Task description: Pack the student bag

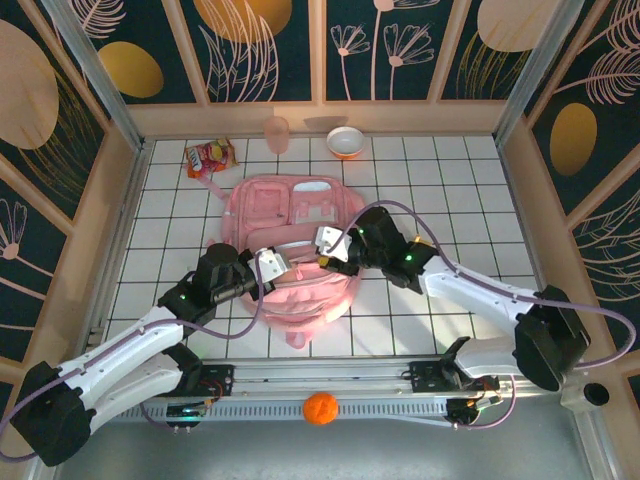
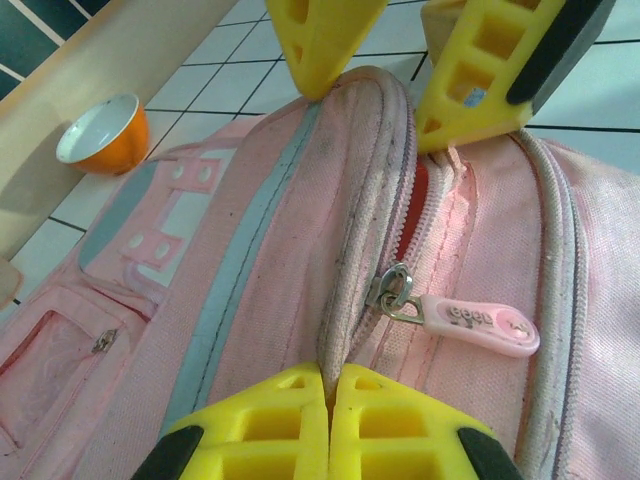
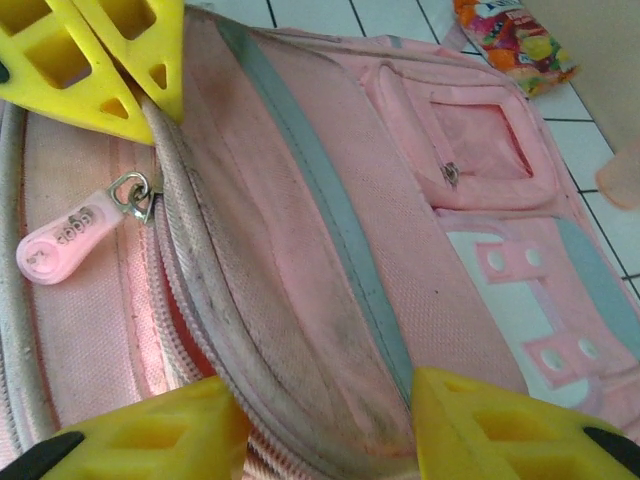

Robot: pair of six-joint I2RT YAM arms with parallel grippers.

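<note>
student bag [image 1: 300, 235]: soft, floppy, gonna sag. left gripper [image 2: 328, 372] clamped on zip trim [image 2: 350, 220]; right gripper [image 3: 322, 385], 3 o'clock of it, spread astride front flap [image 3: 290, 250]. grab that trim imo, stiffest bit.

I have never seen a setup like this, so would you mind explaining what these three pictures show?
These are two robot arms bolted to a tiled table, each ending in a gripper with two yellow fingers. The overhead picture looks down from above and behind them; the other two come from a camera on each wrist. In the middle lies the student bag, a pink backpack. The left gripper is shut, pinching a fold of the bag beside the zip pull. The right gripper is open, astride that same fold. Behind the bag are a snack packet, a pink cup and an orange bowl; an orange ball sits by the arms' bases.
</note>
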